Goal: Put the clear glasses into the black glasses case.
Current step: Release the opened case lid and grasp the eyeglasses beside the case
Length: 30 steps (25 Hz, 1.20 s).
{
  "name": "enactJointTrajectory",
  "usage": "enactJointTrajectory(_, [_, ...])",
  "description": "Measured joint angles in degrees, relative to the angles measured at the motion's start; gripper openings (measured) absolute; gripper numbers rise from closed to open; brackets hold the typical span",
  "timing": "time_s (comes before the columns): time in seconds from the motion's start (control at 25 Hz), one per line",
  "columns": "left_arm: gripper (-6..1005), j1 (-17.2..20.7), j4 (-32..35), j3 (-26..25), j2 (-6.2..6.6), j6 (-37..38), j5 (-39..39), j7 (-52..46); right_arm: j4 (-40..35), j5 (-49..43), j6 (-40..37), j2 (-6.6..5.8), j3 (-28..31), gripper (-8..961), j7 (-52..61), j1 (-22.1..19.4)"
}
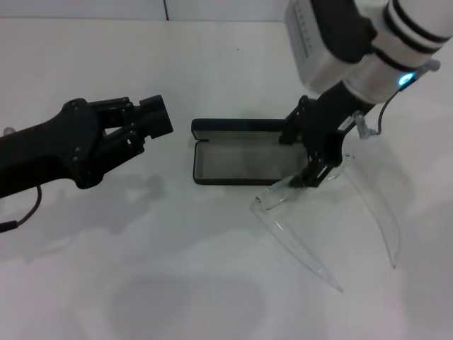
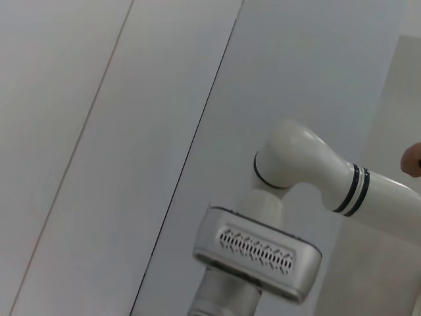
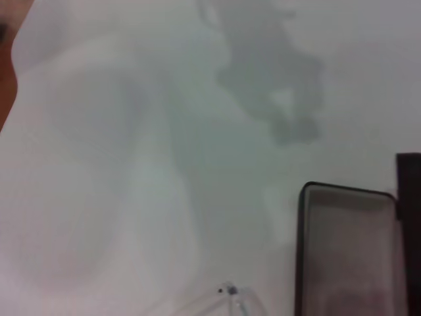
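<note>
Head view, right gripper (image 1: 311,177) clamped on transparent colourless plastic clear glasses (image 1: 297,191) beside the open matte black glasses case (image 1: 241,173), arms unfolded, left gripper (image 1: 145,124) hovering left, grip indiscernible.

Blk case (image 1: 233,159) – grey lining; glasses (image 1: 297,219) clear.

We seem to be in a robot test lab — a plain white bench (image 1: 212,283) fills the head view, bare of any household clutter. The left wrist view shows only a white robot arm and pale, flat wall panels (image 2: 99,131) with thin seams — a neutral staged setup, not a home.
</note>
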Motion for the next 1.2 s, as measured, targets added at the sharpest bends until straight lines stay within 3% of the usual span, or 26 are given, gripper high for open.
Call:
enactJointTrajectory(0.28, [217, -0.46, -2.84, -0.12, 0.0, 0.38, -2.32, 1.96, 3.39, 2.06, 3.1, -0.02, -4.28, 673, 0.02, -0.09])
enactJointTrajectory(0.96, [217, -0.51, -5.66, -0.22, 0.16, 0.54, -3.08, 4.0, 6.25, 2.63, 4.5, -0.04, -6.49, 628, 1.18, -0.39])
enactJointTrajectory(1.08, [213, -0.49, -5.68, -0.38, 0.17, 0.55, -3.11, 4.02, 6.6, 2.73, 4.87, -0.04, -7.1, 402, 1.76, -0.39])
enactJointTrajectory(1.2, [209, -0.25, -5.73, -1.28, 0.2, 0.6, -3.18, 4.05, 6.62, 2.75, 4.96, -0.04, -7.95, 394, 2.76, -0.39])
